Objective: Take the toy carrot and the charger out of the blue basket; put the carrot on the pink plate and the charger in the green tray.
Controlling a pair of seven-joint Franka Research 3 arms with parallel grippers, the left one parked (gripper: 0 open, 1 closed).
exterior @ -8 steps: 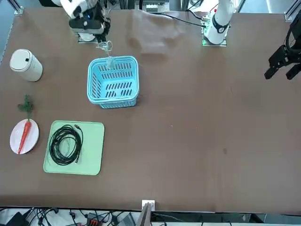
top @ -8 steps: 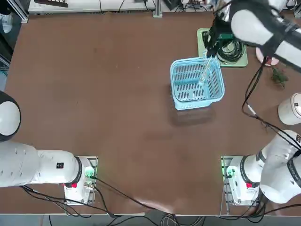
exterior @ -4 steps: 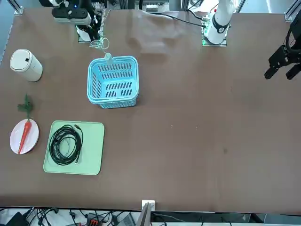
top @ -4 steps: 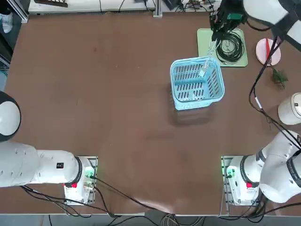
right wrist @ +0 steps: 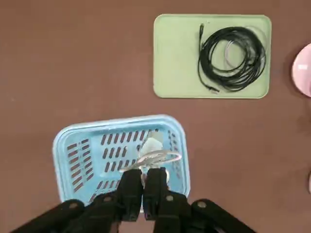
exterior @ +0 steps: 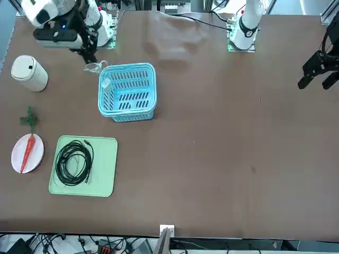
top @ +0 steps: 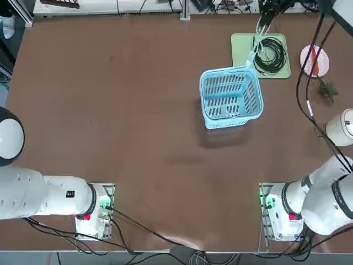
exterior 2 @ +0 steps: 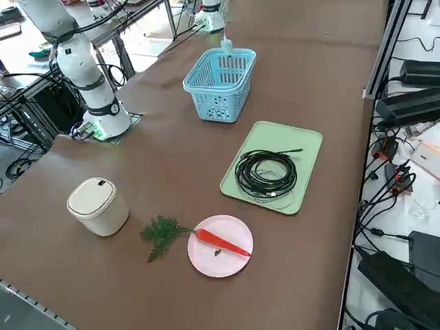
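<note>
**Right wrist view: charger hanging from the closed fingers above the basket**

I am seeing the right gripper [right wrist: 143,187] with its fingers pressed together on the thin pale cord of the charger [right wrist: 151,145]. The whitish plug block is dangling below the fingers, over the blue basket [right wrist: 77,141], near one of its rims. In the front view the right gripper [exterior: 90,58] is hanging in the air just outside the basket [exterior: 127,108], and the charger [exterior: 106,83] is hanging at the basket's far left corner, clear of the base.

I am reading the green tray [top: 241,47] as lying just beyond the basket, holding a coiled black cable [top: 271,54]. The toy carrot [exterior 2: 223,242] is lying on the pink plate [exterior 2: 227,265], its leaves [exterior 2: 161,234] spreading onto the table [exterior: 222,148]. A white canister [exterior 2: 96,205] is standing near the leaves.
</note>
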